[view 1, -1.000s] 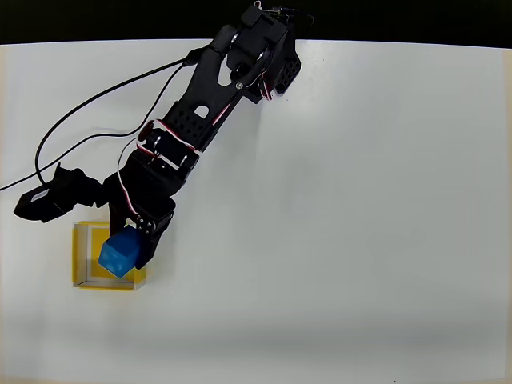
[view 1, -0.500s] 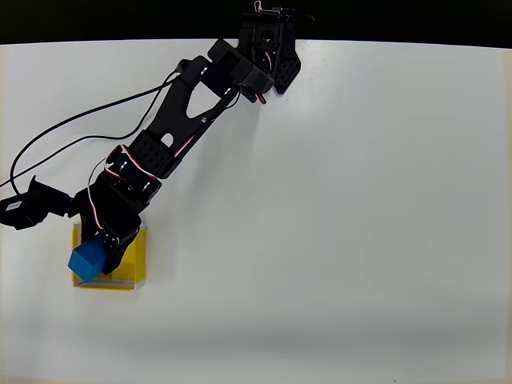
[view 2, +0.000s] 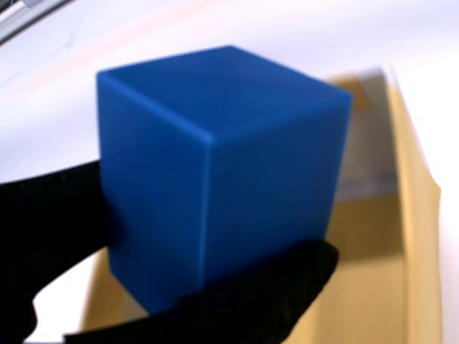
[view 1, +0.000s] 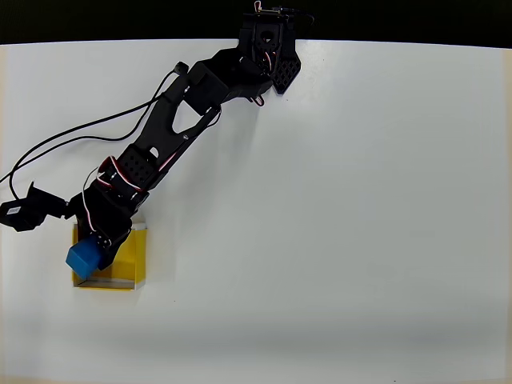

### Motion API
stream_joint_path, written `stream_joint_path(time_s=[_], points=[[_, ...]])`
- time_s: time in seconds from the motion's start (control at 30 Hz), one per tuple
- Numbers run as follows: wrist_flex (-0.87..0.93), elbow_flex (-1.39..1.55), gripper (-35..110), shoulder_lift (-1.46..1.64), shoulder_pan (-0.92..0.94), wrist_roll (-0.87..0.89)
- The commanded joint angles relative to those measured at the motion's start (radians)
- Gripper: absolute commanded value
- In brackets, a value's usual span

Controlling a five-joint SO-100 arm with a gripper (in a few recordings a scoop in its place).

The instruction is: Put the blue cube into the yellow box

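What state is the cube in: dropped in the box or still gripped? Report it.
Gripped. The black gripper clamps the blue cube above the yellow box, over its left wall.

Yellow box (view 1: 132, 258) partly hidden under pincer (view 1: 92, 254), blue cube (view 1: 82, 258).

plain white table (view 1: 360, 224) under even light, black strip (view 1: 120, 20) along far edge.
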Motion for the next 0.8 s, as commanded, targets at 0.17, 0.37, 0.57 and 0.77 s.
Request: stream_joint_path(time_s=[0.17,0.37,0.57,0.77], points=[[-0.021,-0.166,17,0.021,0.011,-0.005],[-0.031,-0.156,25,0.009,0.003,0.043],[-0.026,-0.14,31,0.021,-0.003,0.054],[-0.043,-0.072,33,0.117,-0.018,0.038]])
